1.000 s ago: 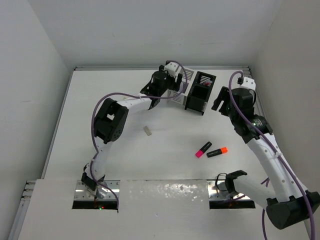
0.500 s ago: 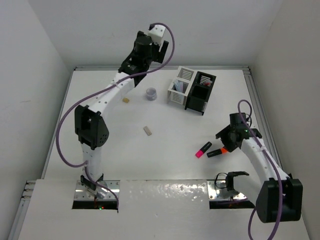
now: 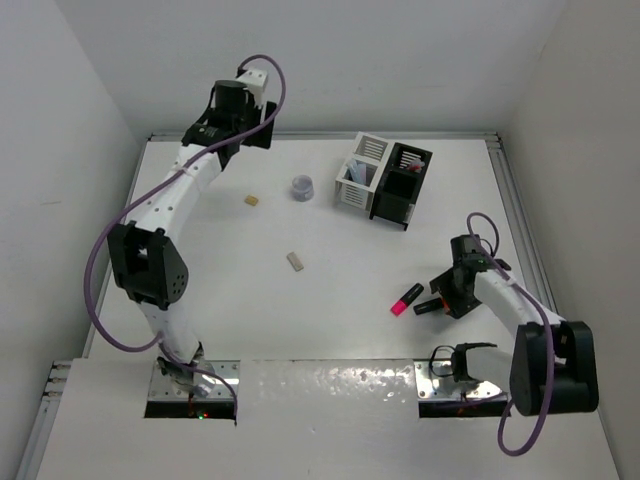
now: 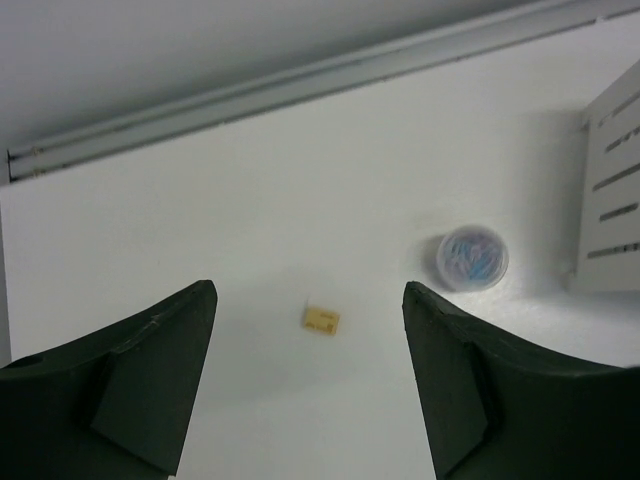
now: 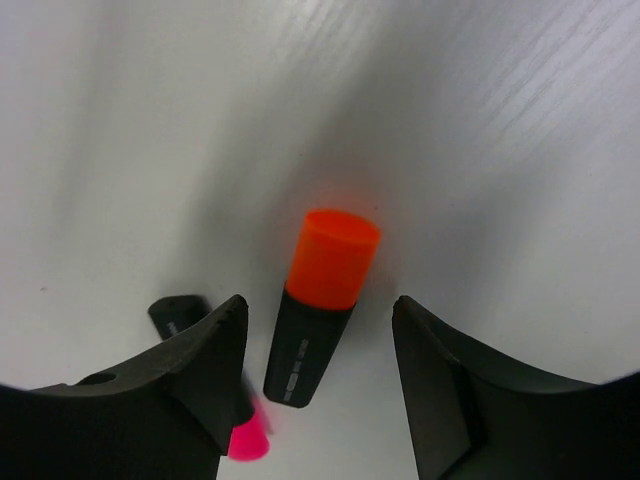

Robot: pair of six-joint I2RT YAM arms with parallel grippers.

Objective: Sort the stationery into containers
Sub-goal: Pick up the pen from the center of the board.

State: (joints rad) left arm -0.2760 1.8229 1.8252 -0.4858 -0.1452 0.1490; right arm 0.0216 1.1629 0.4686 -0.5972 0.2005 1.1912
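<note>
My left gripper hangs high at the back, fingers spread wide, with the small beige eraser on the table below, between them. My right gripper sits low, fingers apart on either side of the orange highlighter — a stubby black barrel with a bright orange cap, lying flat just beside the pink highlighter. I judge I should settle lower, centre on the orange cap end and close across its width.
</note>
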